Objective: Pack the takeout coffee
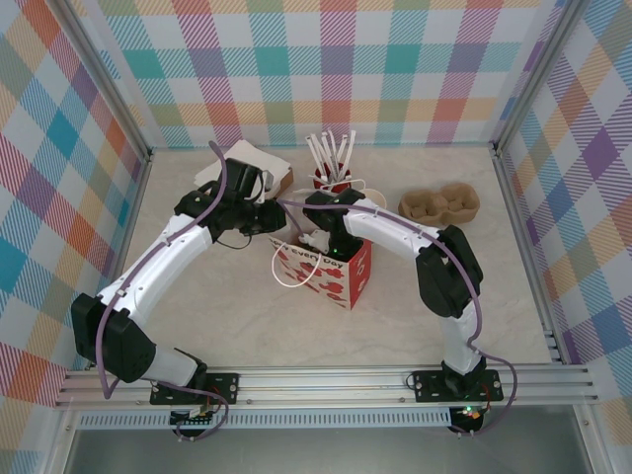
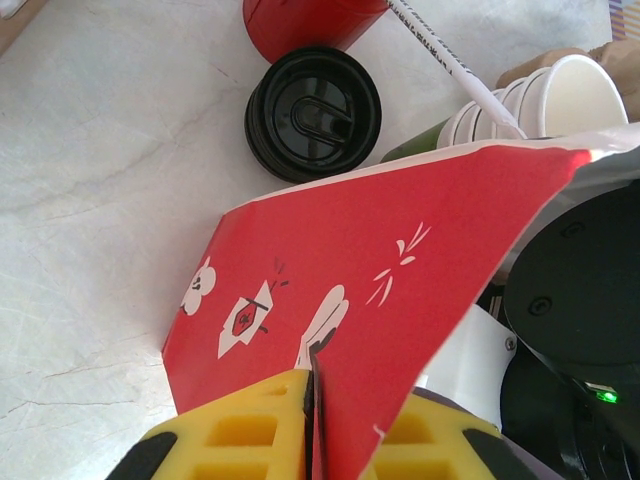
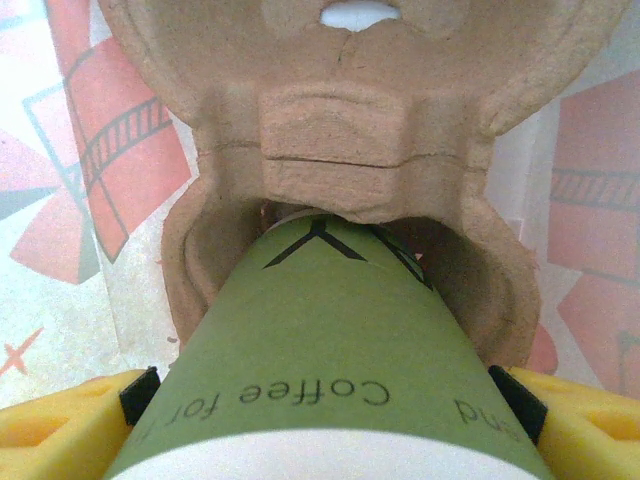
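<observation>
Gripping green cup [image 3: 330, 370] — right pincer [image 3: 320, 432] | left pincer [image 2: 312, 420] pinching bag [image 2: 380, 250]

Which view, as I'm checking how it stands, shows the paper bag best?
Top external: the bag stands upright on the table, most of its outline visible. Left wrist shows one red panel, pinched by the left end effector. Right wrist shows printed walls around a cardboard carrier.
</observation>
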You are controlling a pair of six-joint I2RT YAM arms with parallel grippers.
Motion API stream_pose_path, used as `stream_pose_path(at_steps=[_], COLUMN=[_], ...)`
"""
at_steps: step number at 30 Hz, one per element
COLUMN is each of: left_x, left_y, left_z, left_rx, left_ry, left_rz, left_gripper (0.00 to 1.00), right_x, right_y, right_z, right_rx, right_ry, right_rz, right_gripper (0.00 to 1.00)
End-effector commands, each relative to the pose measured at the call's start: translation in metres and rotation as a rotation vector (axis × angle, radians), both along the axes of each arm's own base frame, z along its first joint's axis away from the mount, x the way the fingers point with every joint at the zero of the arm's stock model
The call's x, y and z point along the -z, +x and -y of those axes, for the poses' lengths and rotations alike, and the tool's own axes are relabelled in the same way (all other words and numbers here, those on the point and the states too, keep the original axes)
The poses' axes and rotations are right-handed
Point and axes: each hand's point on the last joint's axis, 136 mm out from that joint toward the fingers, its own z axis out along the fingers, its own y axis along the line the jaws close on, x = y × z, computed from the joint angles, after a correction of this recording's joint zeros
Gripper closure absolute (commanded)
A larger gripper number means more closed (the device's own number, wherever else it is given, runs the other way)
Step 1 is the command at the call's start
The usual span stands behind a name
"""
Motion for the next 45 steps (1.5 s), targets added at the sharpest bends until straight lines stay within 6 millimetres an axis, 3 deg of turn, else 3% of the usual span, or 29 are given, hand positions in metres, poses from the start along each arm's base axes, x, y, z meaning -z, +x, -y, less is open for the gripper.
stream_pose_path(at_steps=[1,11,45], left_x=[-0.006,-0.014,-0.004], left_y=[0.002,-0.002,-0.001], left_z=[-0.002,-0.001,-0.002], left_rx=[-0.017,-0.014,-0.017], left_ry=[0.007,0.002,0.022], left_rz=[0.003,0.014,-0.005], left_gripper=[0.87,0.86,0.8], right_x=[0.001,-0.002,0.013], right_y=[0.006,0.01,0.007], right_z=[0.019,0.023,0.019], right_rx=[0.0,0.011,0.002], right_ry=[-0.086,-0.107,-0.1], right_rz=[0.056,0.077,0.048], right_gripper=[0.33,0.33,0.33])
